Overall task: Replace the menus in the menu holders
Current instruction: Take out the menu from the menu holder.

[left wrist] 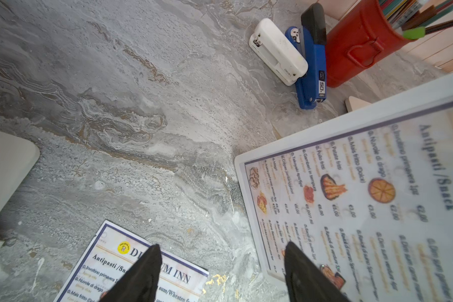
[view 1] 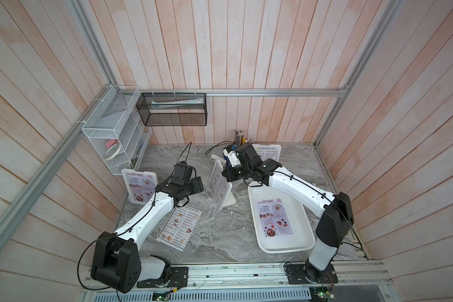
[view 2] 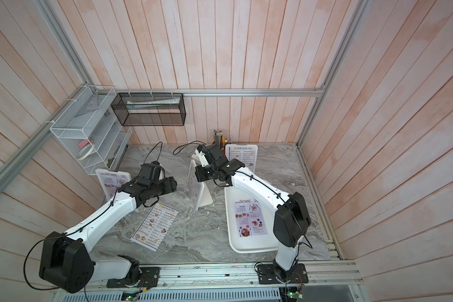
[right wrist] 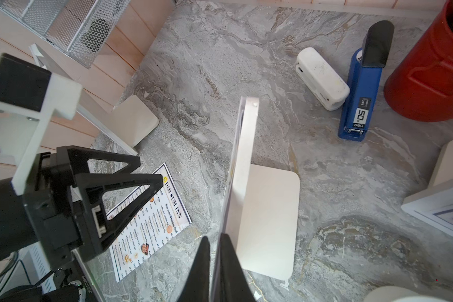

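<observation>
Three white menu holders stand on the marble table. The left holder [view 1: 139, 188] shows a SPECIAL MENU. In the back right holder [view 1: 268, 151] is a DIM SUM INN sheet. The middle holder [view 1: 221, 193] [right wrist: 246, 146] carries a DIM SUM INN menu [left wrist: 364, 183]. My right gripper [right wrist: 215, 239] [view 1: 225, 170] is over its top edge, shut on the thin sheet edge there. My left gripper [left wrist: 222, 249] [view 1: 198, 184] hangs open beside the holder's face, above a loose DIM SUM INN menu [view 1: 179, 226] [left wrist: 183, 277]. Another SPECIAL MENU [view 1: 273, 218] lies in the tray.
The shallow white tray [view 1: 262, 245] sits at the front right under my right arm. A white stapler [left wrist: 277, 52], a blue stapler [left wrist: 311, 65] and a red pencil cup [left wrist: 364, 47] stand at the back. Wire baskets [view 1: 113, 130] hang on the left wall.
</observation>
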